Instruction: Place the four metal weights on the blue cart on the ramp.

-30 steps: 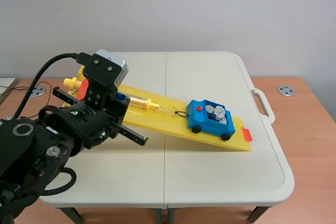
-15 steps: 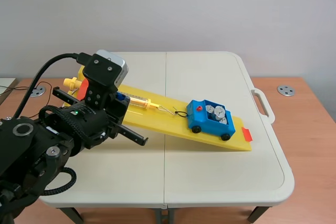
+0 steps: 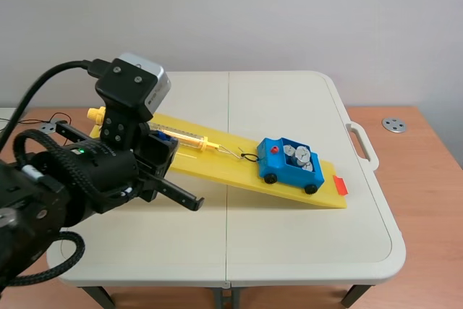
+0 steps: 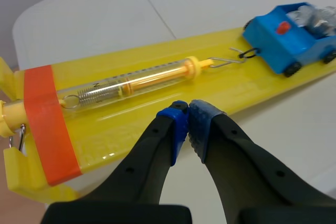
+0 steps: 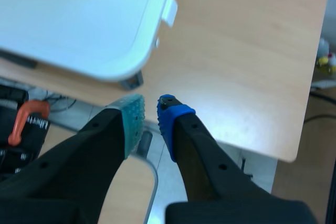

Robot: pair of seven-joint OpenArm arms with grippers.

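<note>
My left gripper (image 4: pixel 188 111) has its two blue pads pressed together on nothing, hanging just above the near edge of the yellow ramp (image 4: pixel 131 124), close beside the spring scale (image 4: pixel 136 81) that lies along the ramp's length. The blue cart (image 4: pixel 289 38) stands well ahead of my fingertips and off to the side, low on the ramp, its wheels on the yellow surface. The scale's wire hook reaches to a loop at the cart's front end. The metal weights (image 3: pixel 297 155) lie piled in the cart's open bed as grey discs; I cannot count them apart. My right gripper (image 5: pixel 149 113) is nowhere near the cart. Its pads stand almost together with a slim gap, holding nothing, out past the corner of the white table (image 5: pixel 79 30), above a wooden surface (image 5: pixel 247 66).
</note>
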